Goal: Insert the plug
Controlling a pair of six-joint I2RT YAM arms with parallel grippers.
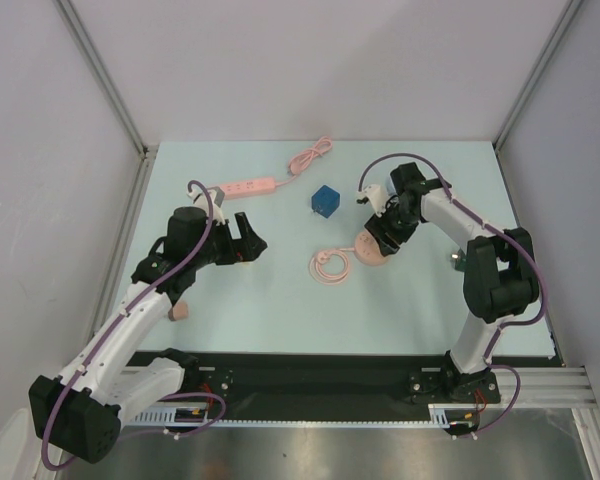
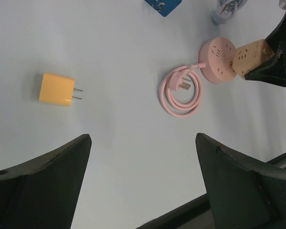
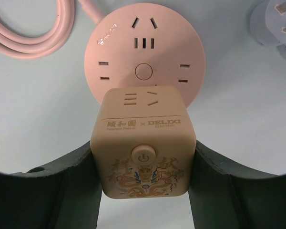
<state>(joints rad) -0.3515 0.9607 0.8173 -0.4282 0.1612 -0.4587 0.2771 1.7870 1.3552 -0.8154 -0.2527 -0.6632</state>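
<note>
About halfway back on the table, on the left, the left gripper [image 2: 143, 138] is hovering above the pale surface with its two dark fingers spread wide and nothing between them. Just beyond it a yellow two-pin charger [image 2: 57, 89] is lying flat on the table [image 1: 270, 310], its prongs pointing toward a coiled pink cable [image 2: 182, 93] whose plug is resting inside the loop. On the right, the right gripper [image 3: 143, 164] is squeezing a peach cube adapter [image 3: 143, 125] from both sides, the power button and printed dragon facing the wrist camera. The cube is held at the right-hand rim of the round pink power strip [image 3: 145, 52], overlapping its edge; whether the two are touching cannot be told. The round strip's socket face is pointing up, with a button at its centre. Farther back a blue cube [image 1: 325, 200] and a greyish-white plug [image 3: 276, 24] are lying near the round strip, and a long pink power strip [image 1: 245, 188] is stretching toward the far edge.
</note>
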